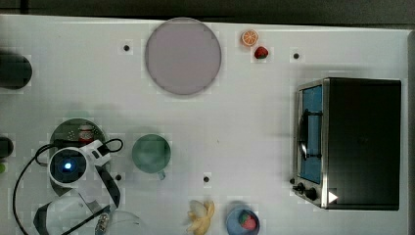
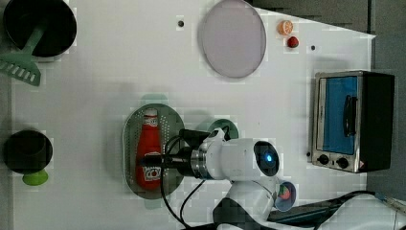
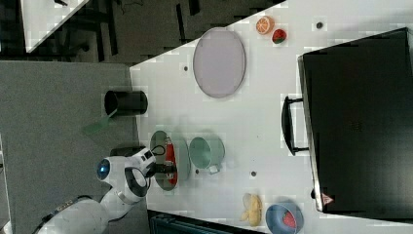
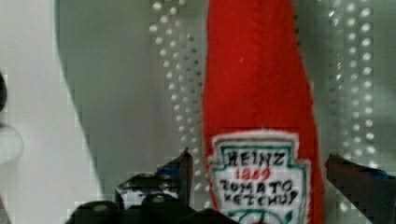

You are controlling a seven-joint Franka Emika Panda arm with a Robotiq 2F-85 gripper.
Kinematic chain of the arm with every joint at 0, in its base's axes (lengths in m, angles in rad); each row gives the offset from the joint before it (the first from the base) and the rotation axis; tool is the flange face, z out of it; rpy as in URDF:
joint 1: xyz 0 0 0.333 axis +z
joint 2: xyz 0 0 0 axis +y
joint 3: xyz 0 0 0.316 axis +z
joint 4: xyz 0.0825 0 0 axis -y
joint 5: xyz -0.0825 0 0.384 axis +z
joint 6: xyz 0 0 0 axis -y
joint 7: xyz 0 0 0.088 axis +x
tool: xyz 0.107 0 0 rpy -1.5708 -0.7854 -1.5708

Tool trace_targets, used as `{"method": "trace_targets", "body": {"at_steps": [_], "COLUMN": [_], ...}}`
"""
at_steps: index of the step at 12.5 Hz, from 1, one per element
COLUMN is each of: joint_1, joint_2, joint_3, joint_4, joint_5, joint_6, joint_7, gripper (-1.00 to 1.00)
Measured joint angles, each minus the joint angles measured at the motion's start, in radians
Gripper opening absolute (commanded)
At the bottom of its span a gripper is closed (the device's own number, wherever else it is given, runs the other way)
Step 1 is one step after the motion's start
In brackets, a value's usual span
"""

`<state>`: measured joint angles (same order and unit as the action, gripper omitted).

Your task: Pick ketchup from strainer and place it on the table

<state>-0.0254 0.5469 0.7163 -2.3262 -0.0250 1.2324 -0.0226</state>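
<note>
The red ketchup (image 2: 148,143) bottle lies flat in the pale green strainer (image 2: 168,120), its white cap toward the left view's top. My gripper (image 2: 149,164) reaches in from the left view's right, low over the bottle's labelled lower half. In the wrist view the fingers (image 4: 183,169) straddle the ketchup (image 4: 254,93), open, with a narrow gap on each side above the strainer's perforated bottom (image 4: 177,70). The top view has the ketchup's (image 1: 86,132) cap end poking out past my wrist, above the strainer (image 1: 63,129). The white table (image 2: 95,86) spreads all around.
A teal mug (image 1: 151,153) stands right beside the strainer. Farther off are a grey-lilac plate (image 1: 182,55), an orange slice (image 1: 249,37), a strawberry (image 1: 261,52), a toaster oven (image 1: 352,142), a banana (image 1: 201,215) and a blue bowl (image 1: 242,220). Dark pots (image 2: 40,26) and a green spatula (image 2: 21,69) sit along the left view's left.
</note>
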Motion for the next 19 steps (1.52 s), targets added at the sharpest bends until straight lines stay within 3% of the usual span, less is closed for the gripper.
{"method": "trace_targets", "body": {"at_steps": [3,8,11,13,15,19], "joint_1": [0.053,0.072,0.081,0.089,0.088,0.074], "joint_2": [0.001,-0.012,-0.126,-0.249,-0.358,-0.475], "joint_3": [-0.075,-0.067,-0.051,-0.046,-0.050,-0.141], "joint_4": [0.004,0.033,0.031,0.041,0.113,0.291], "joint_5": [-0.003,0.000,0.003,0.066,0.127,0.127], "joint_6": [0.012,-0.012,-0.172,-0.304,-0.467,-0.687], "joint_7": [0.000,0.007,0.018,0.019,0.026,0.009], "gripper": [0.20,0.18,0.18,0.18,0.18,0.18]}}
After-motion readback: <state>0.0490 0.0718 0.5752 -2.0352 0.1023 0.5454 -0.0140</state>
